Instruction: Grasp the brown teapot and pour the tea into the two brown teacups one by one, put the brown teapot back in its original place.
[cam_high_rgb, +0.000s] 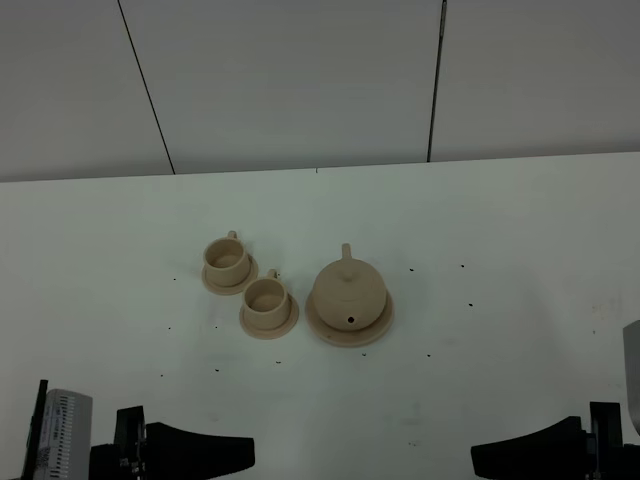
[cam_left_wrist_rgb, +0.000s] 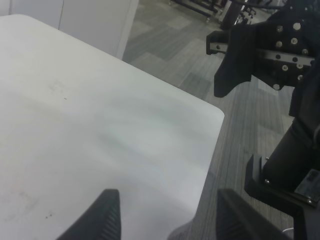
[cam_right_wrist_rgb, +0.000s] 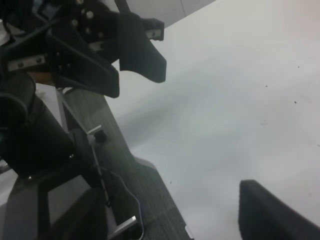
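The brown teapot (cam_high_rgb: 348, 293) stands on its wide round saucer (cam_high_rgb: 322, 329) at the table's middle, spout toward the front edge. To its left are the two brown teacups, one further back (cam_high_rgb: 227, 258) and one nearer (cam_high_rgb: 266, 300), each on a small saucer. My left gripper (cam_high_rgb: 205, 450) rests at the front left edge. Its wrist view shows the left gripper (cam_left_wrist_rgb: 167, 220) open over the table corner with nothing between its fingers. My right gripper (cam_high_rgb: 525, 452) rests at the front right, open and empty; both fingers show in its wrist view.
The white table (cam_high_rgb: 500, 240) ends at a grey wall behind. A white device (cam_high_rgb: 62, 430) sits at the front left corner. The opposite arm's black gripper shows in each wrist view, left wrist (cam_left_wrist_rgb: 260, 47), right wrist (cam_right_wrist_rgb: 115, 47), over grey floor.
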